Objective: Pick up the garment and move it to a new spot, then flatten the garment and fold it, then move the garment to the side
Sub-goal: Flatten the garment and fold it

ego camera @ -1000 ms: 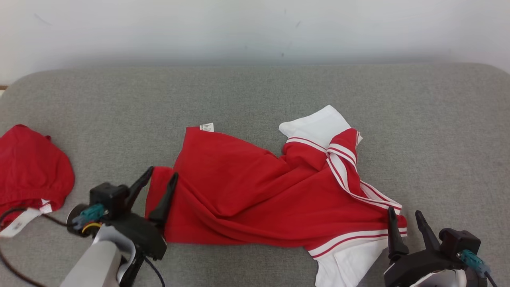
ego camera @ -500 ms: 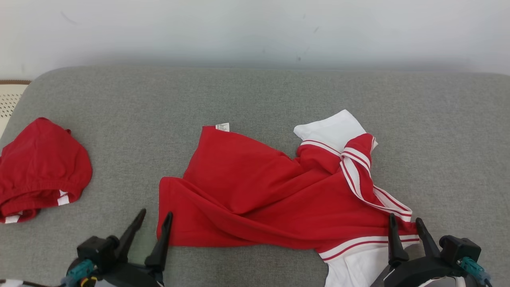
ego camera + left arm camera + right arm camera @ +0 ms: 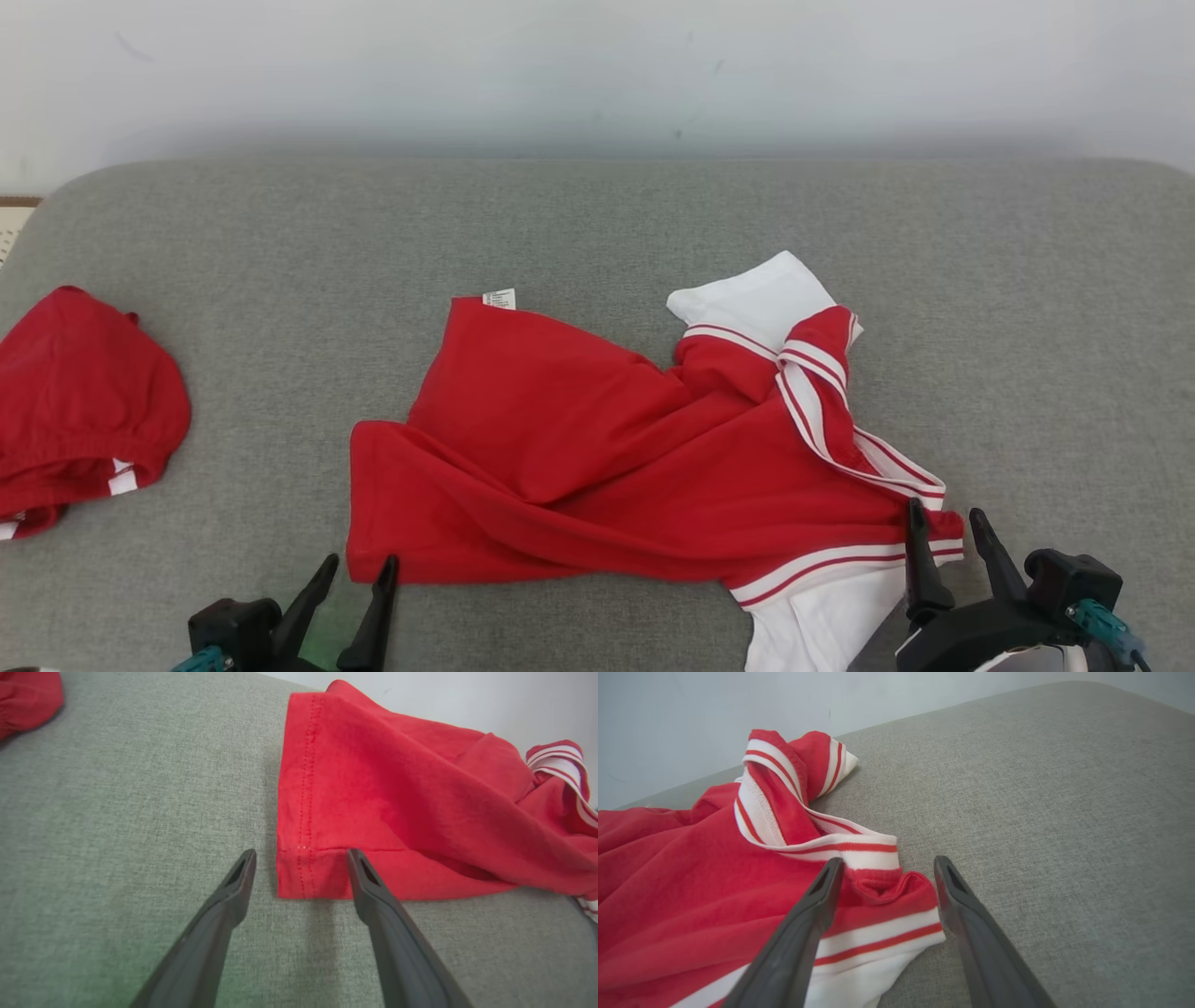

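Note:
The garment (image 3: 597, 457) is a red shirt with white sleeves and red-and-white striped trim, lying rumpled across the middle of the grey cushion (image 3: 597, 224). My left gripper (image 3: 358, 567) stands open at the shirt's near left hem corner (image 3: 310, 868), its fingers on either side of that corner and apart from the cloth. My right gripper (image 3: 943, 518) is open over the shirt's right end, where a bunched red fold and striped band (image 3: 887, 891) lie between its fingers (image 3: 817, 905). Nothing is gripped.
A second red garment (image 3: 79, 392) lies bunched at the cushion's left edge, also seen at the top left in the left wrist view (image 3: 23, 695). A pale wall (image 3: 597, 65) runs behind the cushion. Bare grey fabric spreads at the back and far right.
My left gripper has opened a little wider, come down and drawn back toward the near edge, to the hem corner. The camera has shifted a little. The right gripper stays open at the shirt's right end.

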